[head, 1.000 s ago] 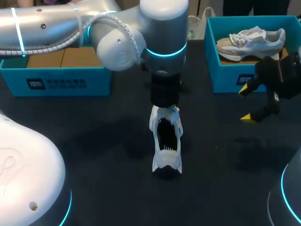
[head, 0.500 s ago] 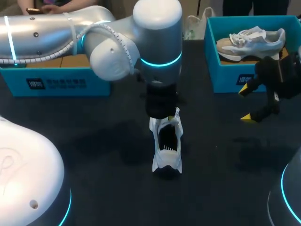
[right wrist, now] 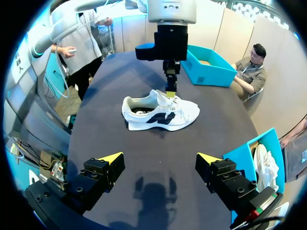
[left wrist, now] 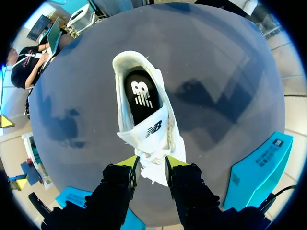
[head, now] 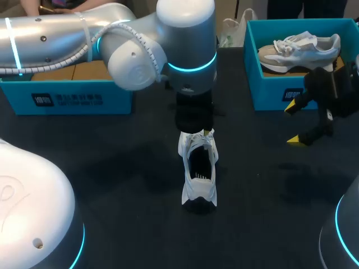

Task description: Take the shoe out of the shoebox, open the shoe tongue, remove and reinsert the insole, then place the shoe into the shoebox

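On the table (head: pixel 112 168), the left tool (left wrist: pixel 151 165) pinches the shoe tongue (left wrist: pixel 154 139).

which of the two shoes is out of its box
The white shoe on the table, tongue pinched by the left end effector; the other shoe lies in the blue shoebox at the right.

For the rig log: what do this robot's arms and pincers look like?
The left arm is rounded silver-grey tubing with glowing cyan rings and a ribbed grey cable hose; the right arm shows a grey shell with a cyan ring. The left pincer and right pincer are blocky black, each with two bright yellow fingertips.
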### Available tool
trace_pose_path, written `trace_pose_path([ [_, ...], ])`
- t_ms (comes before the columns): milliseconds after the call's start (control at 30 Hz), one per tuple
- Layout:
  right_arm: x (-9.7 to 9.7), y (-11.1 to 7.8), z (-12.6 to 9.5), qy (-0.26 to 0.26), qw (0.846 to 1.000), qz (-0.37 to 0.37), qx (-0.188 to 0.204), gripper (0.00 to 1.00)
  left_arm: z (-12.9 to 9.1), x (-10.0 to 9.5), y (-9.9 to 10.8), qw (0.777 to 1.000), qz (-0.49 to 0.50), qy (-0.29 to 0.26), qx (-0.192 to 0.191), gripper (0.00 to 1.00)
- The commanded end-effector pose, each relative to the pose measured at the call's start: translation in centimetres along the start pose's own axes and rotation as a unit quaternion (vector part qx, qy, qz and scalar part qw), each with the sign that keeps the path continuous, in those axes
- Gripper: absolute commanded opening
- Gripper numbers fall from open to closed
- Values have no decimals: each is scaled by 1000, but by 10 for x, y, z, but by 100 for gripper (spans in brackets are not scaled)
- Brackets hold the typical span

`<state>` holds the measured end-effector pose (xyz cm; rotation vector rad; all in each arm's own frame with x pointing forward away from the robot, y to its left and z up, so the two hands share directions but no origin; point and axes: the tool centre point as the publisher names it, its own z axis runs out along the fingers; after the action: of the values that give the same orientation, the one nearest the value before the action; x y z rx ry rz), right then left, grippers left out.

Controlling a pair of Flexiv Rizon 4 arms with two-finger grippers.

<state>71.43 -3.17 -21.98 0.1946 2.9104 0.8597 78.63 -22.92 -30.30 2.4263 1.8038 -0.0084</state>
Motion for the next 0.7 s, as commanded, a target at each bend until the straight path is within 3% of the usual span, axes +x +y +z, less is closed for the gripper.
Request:
trace_pose_path([
  [33,1,0,1,-1,1000,0,1,100,8,-15,10,1000,14,9,16,34],
  [367,1,0,1,-1,1000,0,1,100,9,-9,2,999,30,15,28,39],
  [700,1,0,1,-1,1000,0,1,100,10,0,-20,997,59,28,48,36],
])
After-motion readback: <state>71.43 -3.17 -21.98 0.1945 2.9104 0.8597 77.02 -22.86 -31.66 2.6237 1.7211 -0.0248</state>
